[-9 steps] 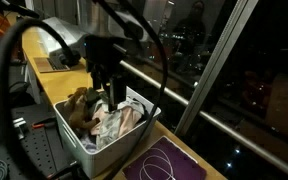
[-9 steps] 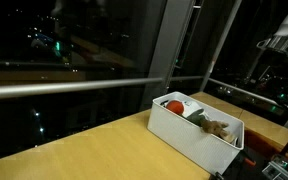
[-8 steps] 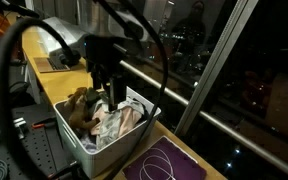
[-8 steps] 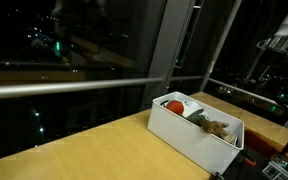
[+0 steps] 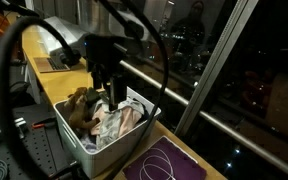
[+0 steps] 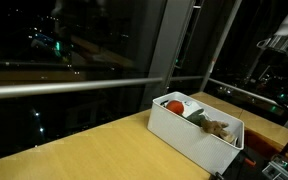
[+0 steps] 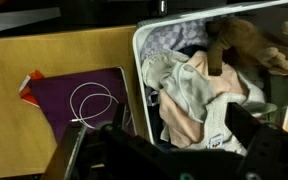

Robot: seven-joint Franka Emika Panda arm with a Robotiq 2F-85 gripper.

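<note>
In an exterior view the camera sits near, high beside the arm, looking down along the counter (image 5: 39, 85) onto the white bin (image 5: 74, 148), with the window (image 5: 234, 70) to the right. In an exterior view it stands farther back, low over the counter (image 6: 84, 145), facing the window (image 6: 84, 50), with the white bin (image 6: 189, 140) mid-right. Wrist view: close, straight down on the white bin (image 7: 137, 70). All three share the white bin. The purple pad (image 7: 59, 95) is in the wrist view, and the same purple pad (image 5: 169, 162) is in an exterior view.

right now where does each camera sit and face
An exterior view: close in, looking along the wooden counter at the white bin; the open gripper hangs over it.
An exterior view: farther off across the counter, facing the windows; only part of the arm shows, at the right edge.
Wrist view: looks down into the bin, gripper at the bottom edge.
All share the bin and brown plush toy.
</note>
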